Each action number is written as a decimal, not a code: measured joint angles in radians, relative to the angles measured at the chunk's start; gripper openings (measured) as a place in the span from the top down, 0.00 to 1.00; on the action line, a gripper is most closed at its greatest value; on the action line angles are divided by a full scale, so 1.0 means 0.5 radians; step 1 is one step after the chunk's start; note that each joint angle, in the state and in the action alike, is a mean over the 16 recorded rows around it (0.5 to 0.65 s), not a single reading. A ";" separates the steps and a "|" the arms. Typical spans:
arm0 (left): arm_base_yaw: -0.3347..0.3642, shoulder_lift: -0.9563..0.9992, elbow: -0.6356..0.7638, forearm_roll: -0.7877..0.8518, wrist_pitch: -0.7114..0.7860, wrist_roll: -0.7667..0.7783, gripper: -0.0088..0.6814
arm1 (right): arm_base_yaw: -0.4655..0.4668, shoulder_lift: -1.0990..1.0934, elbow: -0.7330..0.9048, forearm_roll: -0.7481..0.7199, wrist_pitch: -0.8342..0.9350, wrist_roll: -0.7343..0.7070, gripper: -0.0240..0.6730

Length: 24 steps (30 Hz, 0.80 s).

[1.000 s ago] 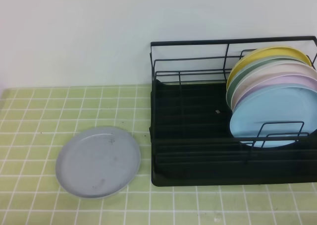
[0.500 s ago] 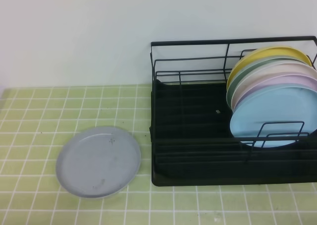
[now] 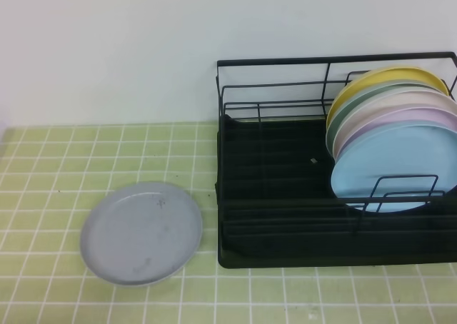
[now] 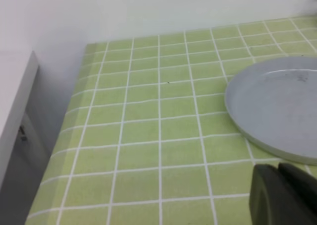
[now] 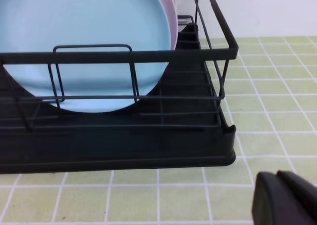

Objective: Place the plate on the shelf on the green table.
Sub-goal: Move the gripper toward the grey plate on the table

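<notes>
Lying flat on the green table (image 3: 43, 167), the plate (image 3: 141, 233) sits beside the shelf (image 3: 285, 217).

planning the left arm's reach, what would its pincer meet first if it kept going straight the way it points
Probably the near rim of the grey plate, lying flat on the green table just ahead of the left pincer. Depth is hard to judge; it might skim over it.

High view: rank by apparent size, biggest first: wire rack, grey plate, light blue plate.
1. Shelf, widest by far.
2 and 3. Grey plate and light blue plate look about alike; the grey lies flat on the green table, the blue stands tilted and partly behind wire, so no ranking.
</notes>
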 joint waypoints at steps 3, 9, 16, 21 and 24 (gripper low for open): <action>-0.018 0.000 0.000 -0.024 0.000 0.070 0.99 | 0.000 0.000 0.000 0.000 0.000 0.000 0.97; -0.070 0.000 0.000 -0.051 -0.001 0.129 0.99 | 0.000 0.000 0.000 0.000 0.000 0.000 0.97; -0.123 0.000 0.000 -0.055 -0.001 0.161 0.99 | 0.000 0.000 0.000 0.000 0.000 0.000 0.97; -0.131 0.000 0.000 -0.055 -0.001 0.187 0.99 | 0.000 0.000 0.000 0.000 0.000 0.000 0.97; -0.131 0.000 0.000 -0.055 -0.001 0.203 0.99 | 0.000 0.000 0.000 0.000 0.000 0.000 0.97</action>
